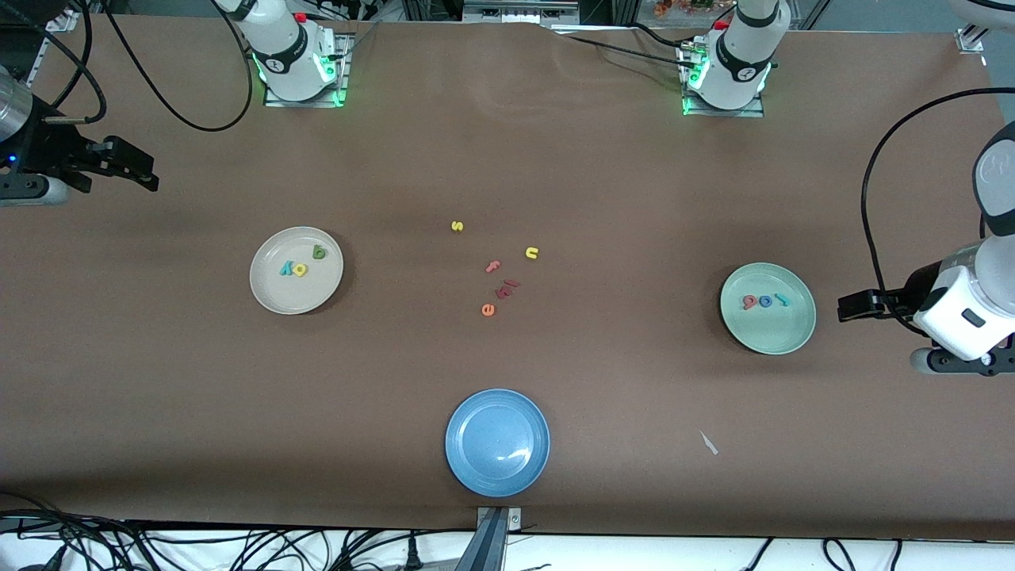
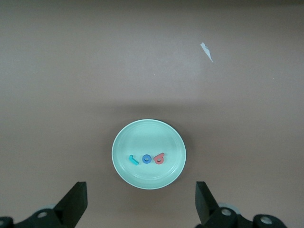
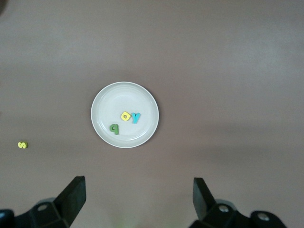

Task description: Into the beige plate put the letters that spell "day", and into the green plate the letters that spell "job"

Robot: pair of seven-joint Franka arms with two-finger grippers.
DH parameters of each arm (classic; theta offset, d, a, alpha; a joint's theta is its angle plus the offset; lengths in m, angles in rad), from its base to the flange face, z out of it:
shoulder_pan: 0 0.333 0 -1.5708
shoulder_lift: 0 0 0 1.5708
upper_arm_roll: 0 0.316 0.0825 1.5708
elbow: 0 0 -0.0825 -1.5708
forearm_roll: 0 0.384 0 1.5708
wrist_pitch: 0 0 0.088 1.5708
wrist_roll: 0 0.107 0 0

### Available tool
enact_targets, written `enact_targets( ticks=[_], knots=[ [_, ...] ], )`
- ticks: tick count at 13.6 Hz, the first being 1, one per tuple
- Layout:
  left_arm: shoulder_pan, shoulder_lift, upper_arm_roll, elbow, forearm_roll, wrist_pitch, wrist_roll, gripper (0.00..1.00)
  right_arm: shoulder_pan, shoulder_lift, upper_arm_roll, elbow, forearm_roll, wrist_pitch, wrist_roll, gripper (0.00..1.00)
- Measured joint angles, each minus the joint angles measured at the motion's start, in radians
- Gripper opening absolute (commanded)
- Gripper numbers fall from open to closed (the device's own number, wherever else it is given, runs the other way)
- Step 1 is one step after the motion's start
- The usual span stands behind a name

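Observation:
The beige plate point(image 1: 293, 300) point(image 3: 124, 95) lies toward the right arm's end of the table. In it are the green d point(image 1: 319, 252) point(image 3: 114, 128), yellow a point(image 1: 300, 269) point(image 3: 126, 116) and teal y point(image 1: 286, 269) point(image 3: 136, 117). The green plate point(image 1: 767, 337) point(image 2: 148, 183) lies toward the left arm's end and holds the salmon b point(image 1: 748, 301) point(image 2: 159, 158), blue o point(image 1: 766, 301) point(image 2: 147, 159) and teal j point(image 1: 782, 300) point(image 2: 133, 160). My right gripper point(image 1: 151, 178) point(image 3: 138, 185) hangs open and empty over bare table at its end. My left gripper point(image 1: 842, 308) point(image 2: 140, 190) is open and empty over the table edge-side of the green plate.
Loose letters lie mid-table: yellow s point(image 1: 457, 226) point(image 3: 22, 145), yellow n point(image 1: 531, 253), salmon f point(image 1: 492, 266), a dark red pair point(image 1: 506, 289) and orange e point(image 1: 488, 310). A blue plate point(image 1: 497, 476) sits near the front edge. A white scrap point(image 1: 708, 443) point(image 2: 206, 51) lies beside it.

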Motion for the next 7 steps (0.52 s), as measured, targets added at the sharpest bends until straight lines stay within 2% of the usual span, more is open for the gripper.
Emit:
enact_targets(
  ticks=[2,4,5,7],
  knots=[
    [0.027,-0.010,-0.027,-0.003,0.000,0.000,0.016,1.00,-0.024,0.000,0.014,0.000,0.000,0.000,0.000,1.00],
    [0.138,-0.010,-0.162,-0.013,0.000,0.018,0.019,1.00,-0.030,0.002,0.017,0.000,0.000,0.000,0.000,1.00],
    [0.167,-0.010,-0.196,-0.016,0.001,0.021,0.020,1.00,-0.030,0.004,0.018,0.000,0.000,0.001,0.000,1.00],
    [0.150,-0.010,-0.184,-0.016,0.013,0.025,0.021,1.00,-0.031,0.010,0.020,0.000,0.000,0.002,0.000,1.00]
  ],
)
